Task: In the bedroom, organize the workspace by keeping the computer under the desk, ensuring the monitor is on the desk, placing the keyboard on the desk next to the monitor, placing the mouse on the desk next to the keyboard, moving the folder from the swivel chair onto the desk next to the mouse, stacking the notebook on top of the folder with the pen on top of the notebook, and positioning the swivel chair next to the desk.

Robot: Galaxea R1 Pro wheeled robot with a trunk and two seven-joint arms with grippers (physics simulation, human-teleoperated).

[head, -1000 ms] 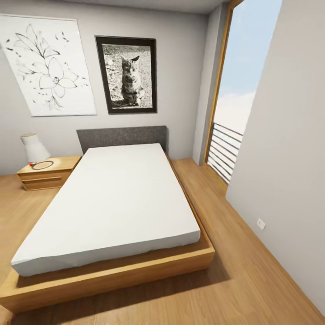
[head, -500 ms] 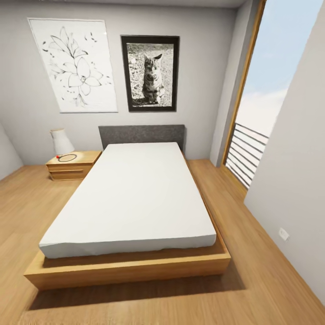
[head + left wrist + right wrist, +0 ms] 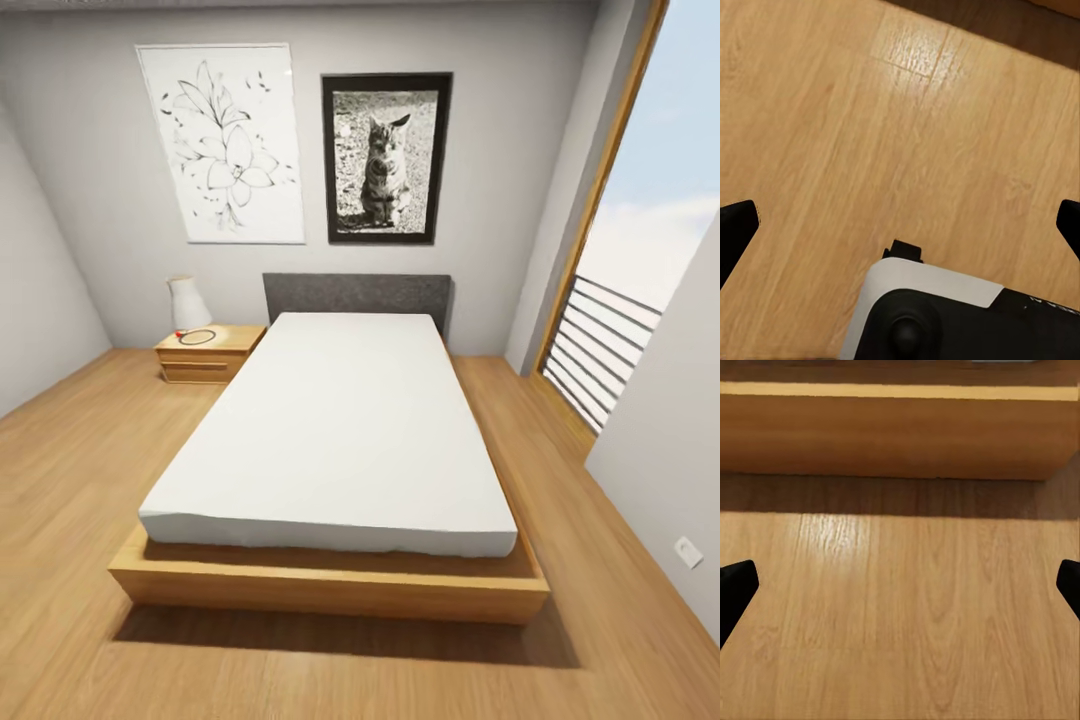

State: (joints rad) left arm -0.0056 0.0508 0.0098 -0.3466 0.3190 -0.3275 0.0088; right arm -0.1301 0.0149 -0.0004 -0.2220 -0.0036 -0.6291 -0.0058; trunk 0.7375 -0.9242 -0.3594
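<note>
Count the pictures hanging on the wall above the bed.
2: a white-framed flower line drawing on the left, and a black-framed cat photo to its right, both above the grey headboard.

Beside the bed [image 3: 340, 440], the window [image 3: 640, 240] is running off the frame's edge. On the nightstand [image 3: 208, 352], a small ringed object [image 3: 197, 336] is sitting too tiny to identify. Both wrist views are cropping the fingertips [image 3: 736, 229] [image 3: 736, 585] to dark corners.
</note>
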